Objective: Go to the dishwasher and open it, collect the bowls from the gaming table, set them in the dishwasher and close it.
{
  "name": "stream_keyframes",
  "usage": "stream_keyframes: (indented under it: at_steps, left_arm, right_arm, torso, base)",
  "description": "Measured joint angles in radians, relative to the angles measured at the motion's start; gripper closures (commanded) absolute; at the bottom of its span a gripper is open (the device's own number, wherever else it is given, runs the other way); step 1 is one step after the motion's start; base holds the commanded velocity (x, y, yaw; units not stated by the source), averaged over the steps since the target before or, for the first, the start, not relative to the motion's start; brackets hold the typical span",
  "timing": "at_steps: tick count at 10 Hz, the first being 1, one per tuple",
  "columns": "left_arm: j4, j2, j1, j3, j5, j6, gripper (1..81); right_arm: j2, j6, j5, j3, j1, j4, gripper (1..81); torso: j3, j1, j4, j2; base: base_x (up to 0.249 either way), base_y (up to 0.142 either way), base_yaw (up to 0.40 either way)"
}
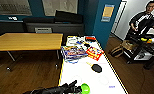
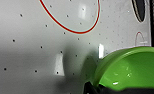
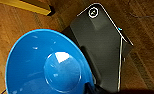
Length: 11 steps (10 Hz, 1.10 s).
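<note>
Bowls are both in your grippers now. Your left gripper pinches the rim of the green bowl, low over the near end of the gaming table — you see the white top with its red ring close under it. Your right gripper pinches the rim of the blue bowl, out over the brown wood floor and the robot's dark base.

Each bowl hangs by just one edge, so a bump or a fast turn could make it slip and fall. Watch the game boxes and the black paddle on the table, and the person standing off to the right — don't swing into them.
</note>
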Motion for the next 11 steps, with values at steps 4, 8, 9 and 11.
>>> stream_keyframes:
  at_steps: [4, 8, 9, 11]
  left_arm:
    - [0.081, -0.108, -0.041, 0.289, 0.004, 0.0, 81.1]
    - [0.187, -0.311, -0.055, 0.539, 0.011, 0.0, 81.1]
    - [0.22, -0.378, -0.048, 0.582, 0.012, 0.001, 81.1]
    - [0.286, -0.495, 0.014, 0.656, 0.01, 0.002, 81.1]
  right_arm:
    - [-0.001, 0.0, 0.0, 0.0, 0.001, -0.001, 81.1]
    - [-0.006, 0.0, 0.002, 0.007, 0.001, -0.003, 81.1]
    - [-0.008, 0.004, 0.007, 0.008, 0.001, -0.003, 81.1]
    - [-0.013, 0.009, 0.014, 0.008, 0.0, -0.003, 81.1]
  torso:
    - [0.0, 0.0, 0.0, 0.0]
    - [0.0, 0.0, 0.0, 0.0]
    - [0.0, 0.0, 0.0, 0.0]
    - [0.0, 0.0, 0.0, 0.0]
  base:
    - [0.0, 0.0, 0.0]
    - [0.0, 0.0, 0.0]
    - [0.0, 0.0, 0.0]
    - [0.0, 0.0, 0.0]
